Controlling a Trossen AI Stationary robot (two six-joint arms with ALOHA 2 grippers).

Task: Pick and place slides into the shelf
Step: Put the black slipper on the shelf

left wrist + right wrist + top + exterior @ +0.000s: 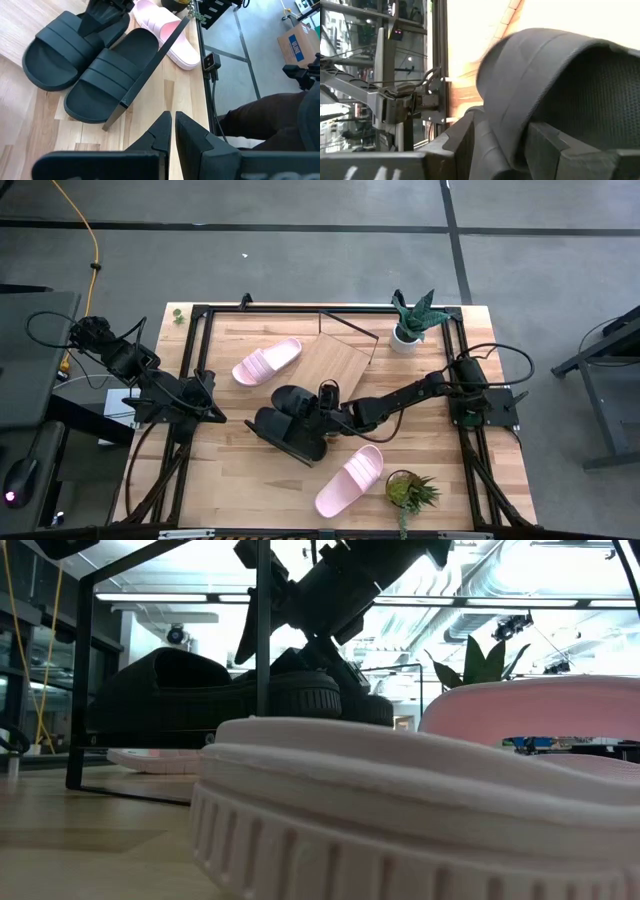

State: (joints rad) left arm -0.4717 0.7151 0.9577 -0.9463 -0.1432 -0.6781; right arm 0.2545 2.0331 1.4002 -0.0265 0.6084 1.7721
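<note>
Two black slides (288,420) lie side by side by the near left of the shelf's light board (338,360). In the left wrist view they rest on a pale board (47,102) with a black bar (150,65) along one edge. My right gripper (326,400) is part open on the farther black slide (60,50). One pink slide (267,363) lies on the tabletop left of the shelf. The other pink slide (350,480) lies near the front and fills the low view (400,810). My left gripper (207,393) is shut and empty at the table's left. My right gripper has the farther black slide's wide strap (520,75) by its edge, between the two fingers. One finger (550,145) seems to be under the strap's arch, and the other (467,137) is outside it. The arm comes slanting down from the table's right. The slide's sole rests on the board.
A potted plant (413,320) stands at the far right and another (410,490) at the near right beside the pink slide. A black frame (200,310) rings the table. A person's leg (260,120) shows beyond the table edge.
</note>
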